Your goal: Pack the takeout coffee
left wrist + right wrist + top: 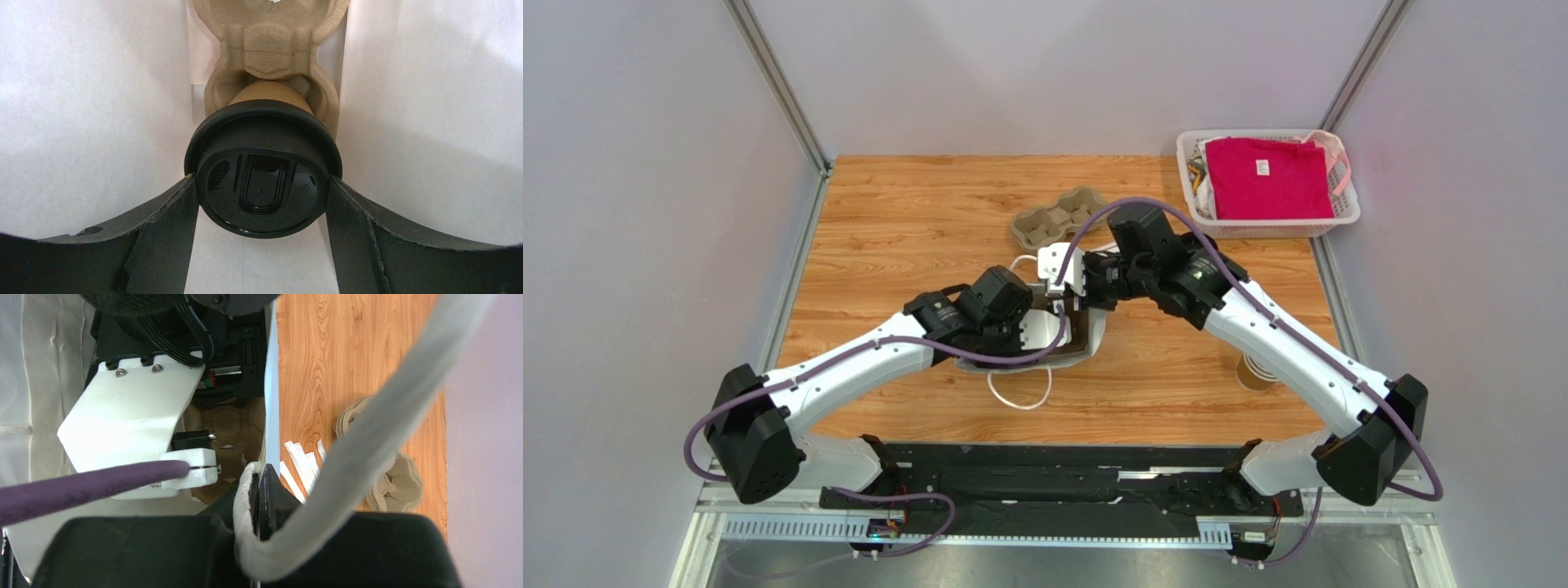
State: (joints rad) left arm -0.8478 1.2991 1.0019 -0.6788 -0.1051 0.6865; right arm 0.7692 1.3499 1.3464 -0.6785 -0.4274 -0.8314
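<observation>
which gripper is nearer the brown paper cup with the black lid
Left. The left gripper clasps the black-lidded brown paper cup; the right gripper pinches the white bag's handle, apart.

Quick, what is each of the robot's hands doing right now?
Left gripper: closed around the lidded coffee cup, inside the white bag.
Right gripper: closed, pinching the bag's handle.

Left arm point(854, 368) extends from the near-left tabletop corner toward the centre, wrist pitched down. Left gripper point(263, 182): jaws wide, both fingers point(178, 220) pressed against the lid of the cup point(264, 147). Right arm point(1284, 349) extends from the near-right corner, its wrist folded back toward the centre. Right gripper point(258, 487): jaws fully closed, pinching the handle of the bag point(271, 410).
</observation>
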